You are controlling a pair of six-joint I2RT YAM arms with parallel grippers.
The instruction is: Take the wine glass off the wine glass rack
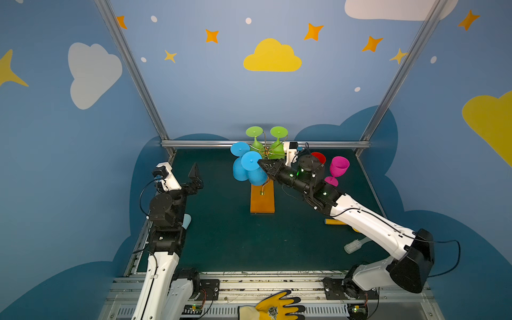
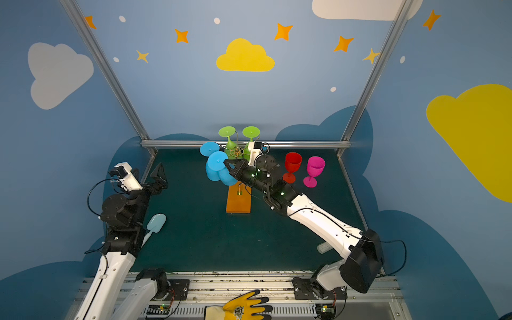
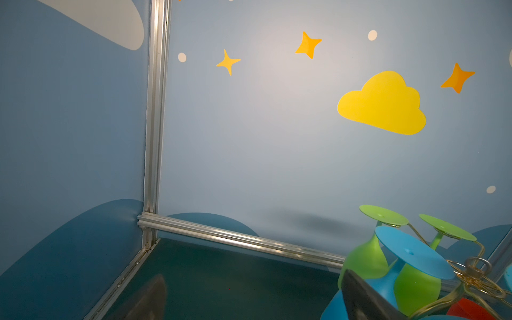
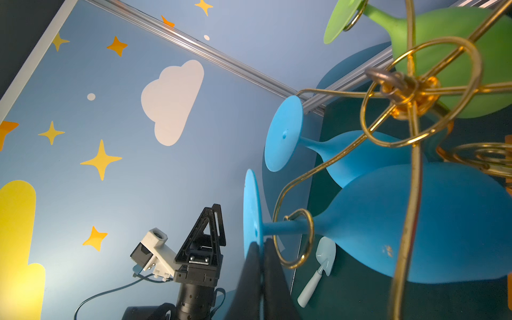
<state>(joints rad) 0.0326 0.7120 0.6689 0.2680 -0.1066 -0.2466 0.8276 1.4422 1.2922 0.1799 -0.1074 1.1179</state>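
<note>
Your R gripper [image 1: 262, 164], clamped tight, pinches foot of blue plastic wine glass [image 1: 256, 177] on gold wire rack [image 1: 262, 203], 12 o'clock; L gripper [image 1: 196, 177], 9 o'clock, spread wide, empty.

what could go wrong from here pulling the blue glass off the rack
1. The right gripper seems to pinch only the foot rim of the nearer matte blue wine glass; it may slip.
2. Its stem sits inside a loop of the gold wire rack; a sideways pull could tip it.
3. The right arm could knock the upright red wine glass.
</note>
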